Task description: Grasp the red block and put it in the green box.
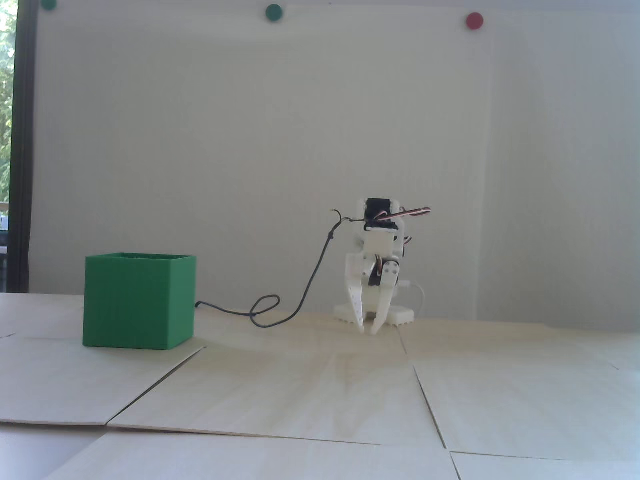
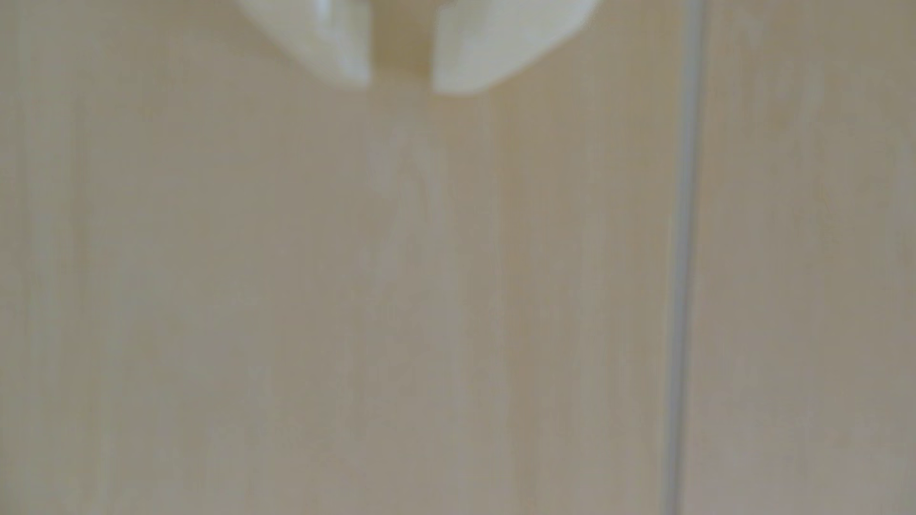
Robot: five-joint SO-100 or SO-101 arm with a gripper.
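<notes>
While the white arm (image 1: pixel 378 260) sits folded at the far side of the pale wooden table (image 1: pixel 320 390), its gripper (image 1: pixel 369 327) points down with the fingertips just above the surface, parted by a narrow gap and holding nothing. The wrist view, blurred, shows the two white fingertips (image 2: pixel 342 44) slightly apart over bare wood, with a panel seam (image 2: pixel 684 247) to the right. The green box (image 1: pixel 137 301) stands well to the left of the arm in the fixed view. A dark cable (image 1: pixel 280 312) loops between them. No red block shows in either view.
</notes>
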